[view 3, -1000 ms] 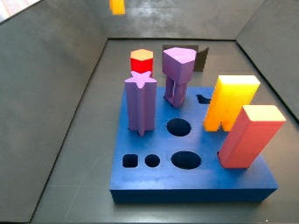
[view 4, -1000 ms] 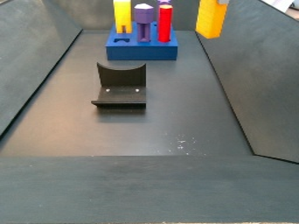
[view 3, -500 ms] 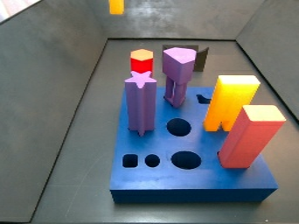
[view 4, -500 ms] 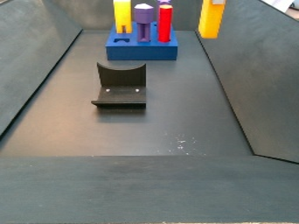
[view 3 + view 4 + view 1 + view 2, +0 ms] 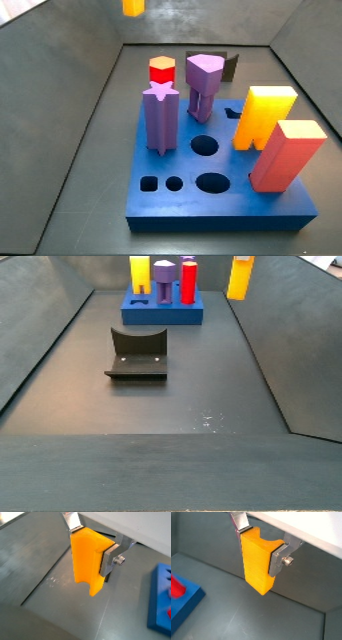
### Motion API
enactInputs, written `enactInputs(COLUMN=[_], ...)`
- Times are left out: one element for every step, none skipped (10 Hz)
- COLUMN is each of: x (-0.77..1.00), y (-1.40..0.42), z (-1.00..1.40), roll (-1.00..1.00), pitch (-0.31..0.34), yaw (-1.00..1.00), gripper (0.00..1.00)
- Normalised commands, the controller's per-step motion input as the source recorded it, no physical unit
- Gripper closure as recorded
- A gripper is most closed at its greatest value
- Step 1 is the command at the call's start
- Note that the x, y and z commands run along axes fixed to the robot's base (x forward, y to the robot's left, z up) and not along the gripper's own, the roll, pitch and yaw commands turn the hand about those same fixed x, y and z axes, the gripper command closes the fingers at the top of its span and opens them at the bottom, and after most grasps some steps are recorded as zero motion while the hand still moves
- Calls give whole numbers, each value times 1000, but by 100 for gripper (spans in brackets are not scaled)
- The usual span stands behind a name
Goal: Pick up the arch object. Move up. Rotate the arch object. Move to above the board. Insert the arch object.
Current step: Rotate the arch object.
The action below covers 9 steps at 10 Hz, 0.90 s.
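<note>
The hand (image 5: 92, 539) grips the arch (image 5: 89, 562) between its silver fingers (image 5: 110, 558), holding it in the air clear of the surface (image 5: 174, 406); both wrist views show this. In a side view the fixture (image 5: 138, 354) stands nearest. Beyond it lies the board (image 5: 162, 311) with its blocks, and the arch (image 5: 241, 278) hangs high to its right.
</note>
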Motion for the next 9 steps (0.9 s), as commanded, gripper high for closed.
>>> enactInputs(x=[29, 29, 29, 29, 0, 0, 0, 0, 0], y=[10, 11, 11, 11, 0, 0, 2, 4, 6], z=[-8, -8, -8, -8, 0, 0, 0, 0, 0], roll=[9, 10, 12, 14, 5, 5, 6, 6, 7], pitch=[11, 13, 15, 17, 6, 7, 7, 8, 9], yaw=[-1000, -1000, -1000, -1000, -1000, -1000, -1000, -1000, -1000], gripper=[100, 100, 100, 100, 100, 100, 100, 100, 100])
